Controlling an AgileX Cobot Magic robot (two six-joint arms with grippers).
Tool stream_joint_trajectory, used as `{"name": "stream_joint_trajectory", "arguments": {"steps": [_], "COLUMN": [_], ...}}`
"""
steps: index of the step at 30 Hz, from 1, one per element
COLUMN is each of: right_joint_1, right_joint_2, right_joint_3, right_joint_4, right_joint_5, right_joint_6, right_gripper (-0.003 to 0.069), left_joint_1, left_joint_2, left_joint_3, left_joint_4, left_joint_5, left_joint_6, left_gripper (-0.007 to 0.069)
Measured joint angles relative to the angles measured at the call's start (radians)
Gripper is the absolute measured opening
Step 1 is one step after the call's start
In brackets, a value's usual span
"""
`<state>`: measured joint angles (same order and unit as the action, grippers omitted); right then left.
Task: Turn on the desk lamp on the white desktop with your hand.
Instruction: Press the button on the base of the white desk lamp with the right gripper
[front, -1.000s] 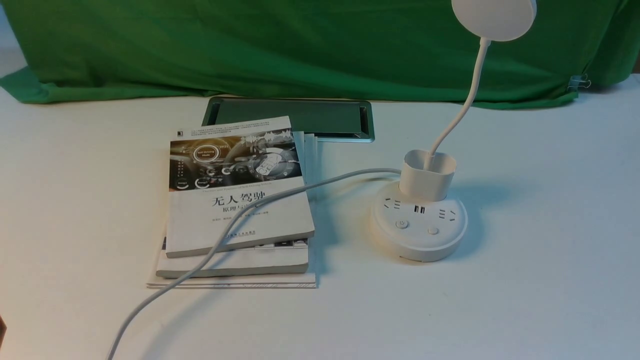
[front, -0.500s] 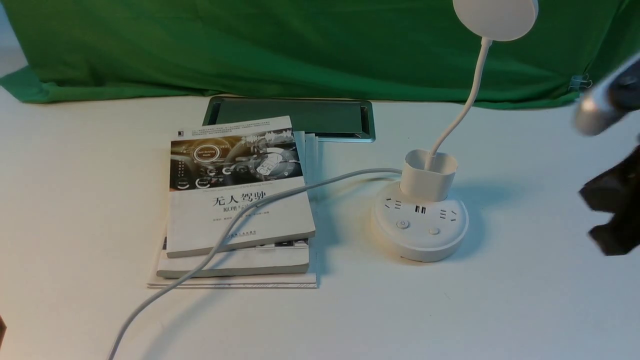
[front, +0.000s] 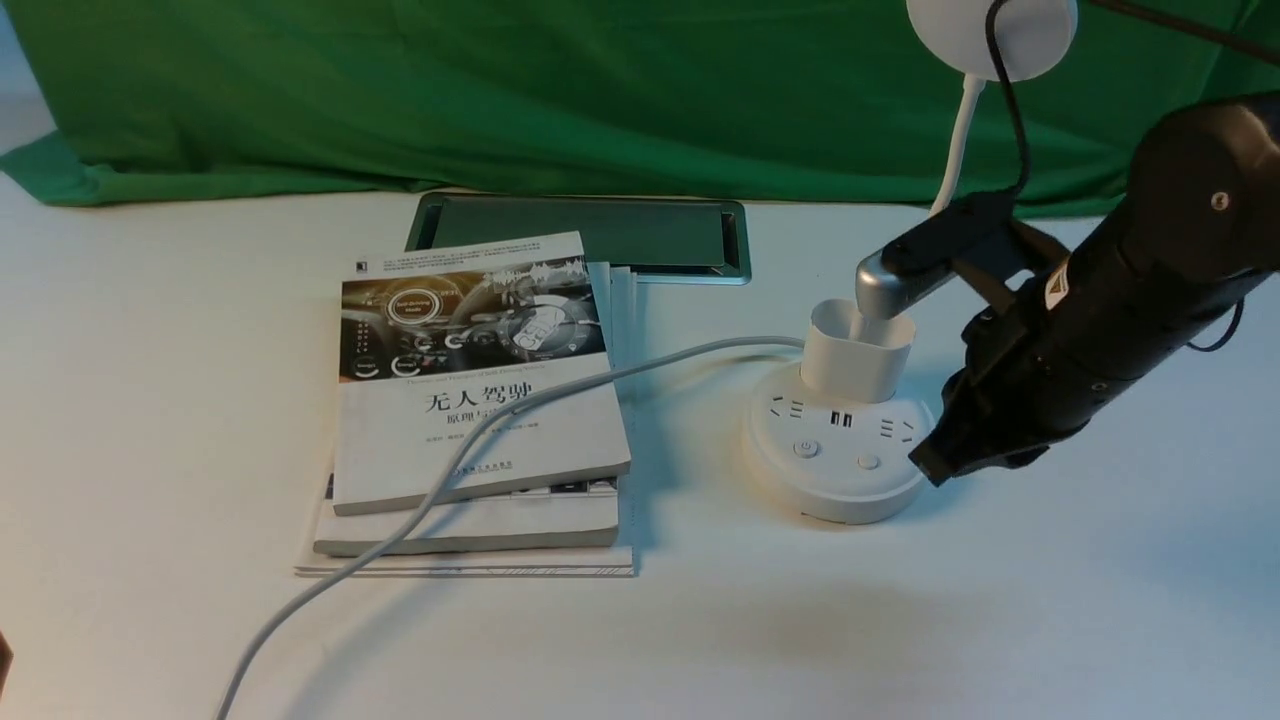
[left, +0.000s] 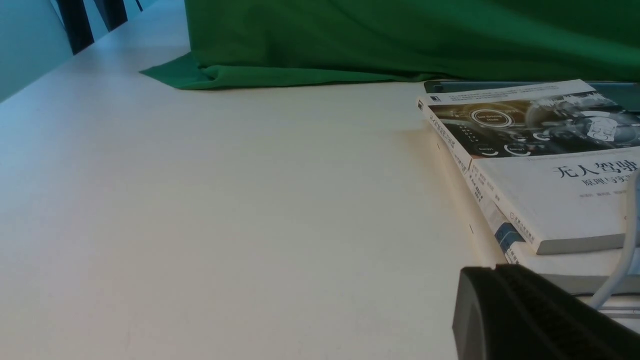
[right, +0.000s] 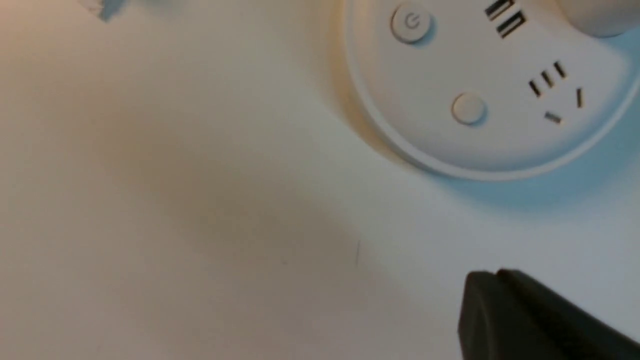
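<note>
Right jaws clenched beside the lamp

I observe my right gripper (right: 492, 280) with its jaws clenched and holding nothing, over the white counter (front: 700, 640). The desk lamp (front: 850, 440) stands upright on the counter, to the right of the stacked books (front: 480, 400). My left gripper (left: 500, 272) also has its jaws clenched, near the books. The lamp's grey cable (front: 480, 430) crosses the top book.

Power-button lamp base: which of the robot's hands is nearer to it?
The right. The right hand is close beside the lamp base, at its right edge; the left hand is far off, left of the books.
</note>
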<state>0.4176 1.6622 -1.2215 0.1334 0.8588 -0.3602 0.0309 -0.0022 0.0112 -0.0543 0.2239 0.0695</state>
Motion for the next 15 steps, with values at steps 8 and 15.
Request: {"name": "stream_joint_trajectory", "arguments": {"steps": [8,15], "right_joint_1": [0.004,0.004], "right_joint_2": [0.071,0.133], "right_joint_3": [-0.003,-0.004], "right_joint_4": [0.019,0.019], "right_joint_5": [-0.111,-0.203], "right_joint_6": [-0.005,-0.002], "right_gripper": [0.0028,0.0029], "left_joint_1": [0.0,0.0], "left_joint_2": [0.0,0.0], "left_joint_3": [0.0,0.0], "left_joint_4": [0.0,0.0], "left_joint_5": [0.0,0.0], "left_joint_6": [0.0,0.004], "left_gripper": [0.0021,0.0021]}}
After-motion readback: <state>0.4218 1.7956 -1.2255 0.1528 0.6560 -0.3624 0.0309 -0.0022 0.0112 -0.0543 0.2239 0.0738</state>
